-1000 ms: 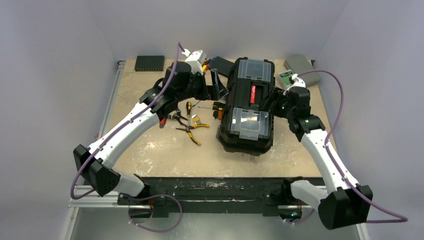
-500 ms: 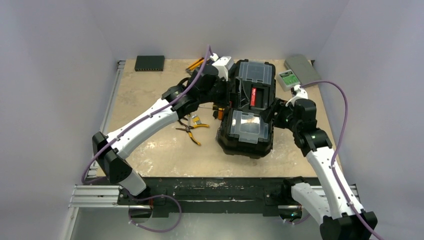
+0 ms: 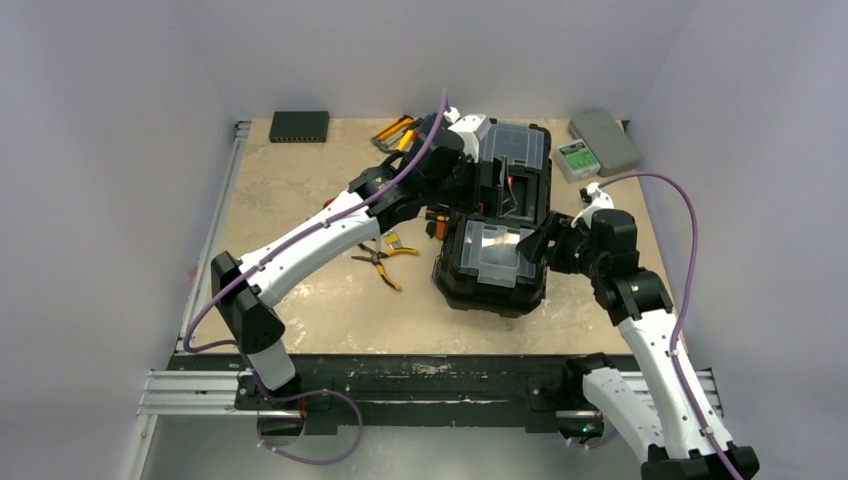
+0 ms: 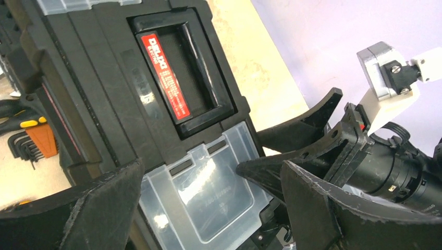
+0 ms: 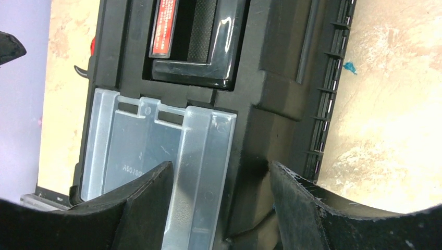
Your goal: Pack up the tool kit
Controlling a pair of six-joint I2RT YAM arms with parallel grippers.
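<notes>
The black toolbox (image 3: pixel 470 285) lies mid-table with its lid down, red-labelled handle (image 4: pixel 164 75) on top. My left gripper (image 3: pixel 493 188) hovers wide open over the lid; in the left wrist view its jaws (image 4: pixel 211 172) frame the near clear-lidded compartment (image 4: pixel 219 203) with nothing held. My right gripper (image 3: pixel 541 246) is open at the toolbox's right side. In the right wrist view it (image 5: pixel 219 174) straddles the edge of the clear lid (image 5: pixel 130 151) and the black lid rim. Yellow-handled pliers (image 3: pixel 385 265) lie left of the toolbox.
A flat black box (image 3: pixel 299 125) sits at the back left and a small grey case with a green label (image 3: pixel 590 150) at the back right. More yellow-black tools (image 3: pixel 395 130) lie behind the left arm. Hex keys in an orange holder (image 4: pixel 36 143) rest beside the toolbox.
My left arm swung right, from beside the toolbox to over its lid. My right gripper slid toward the toolbox's near end. The toolbox itself stayed put.
</notes>
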